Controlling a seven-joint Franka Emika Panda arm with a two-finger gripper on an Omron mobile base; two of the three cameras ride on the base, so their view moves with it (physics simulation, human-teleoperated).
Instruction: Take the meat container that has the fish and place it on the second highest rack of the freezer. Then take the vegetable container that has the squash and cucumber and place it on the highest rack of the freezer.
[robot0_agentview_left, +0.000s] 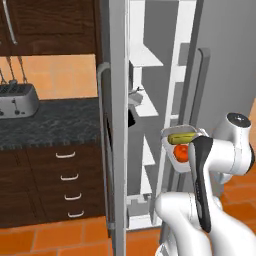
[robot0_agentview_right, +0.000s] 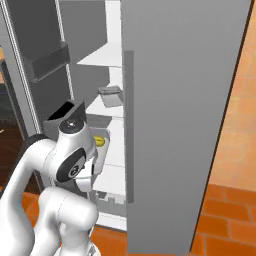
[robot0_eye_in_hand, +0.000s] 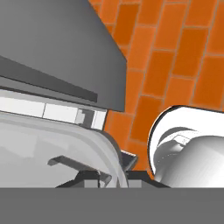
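At right of centre, the clear vegetable container — green and orange produce inside — rides in the gripper's tight clamp; the hand view adds its rounded rim.

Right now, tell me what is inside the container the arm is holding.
The vegetable container holds a yellow-green piece and an orange-red piece; the arm covers the rest of its inside.

The vegetable container is a shallow, pale grey tray with rounded corners, held up in the air in front of the open freezer, tilted toward the room. Inside it lie a yellow-green cucumber along the upper edge and something orange-red below it. Deeper inside, a second grey container rests level on a white rack about halfway up.
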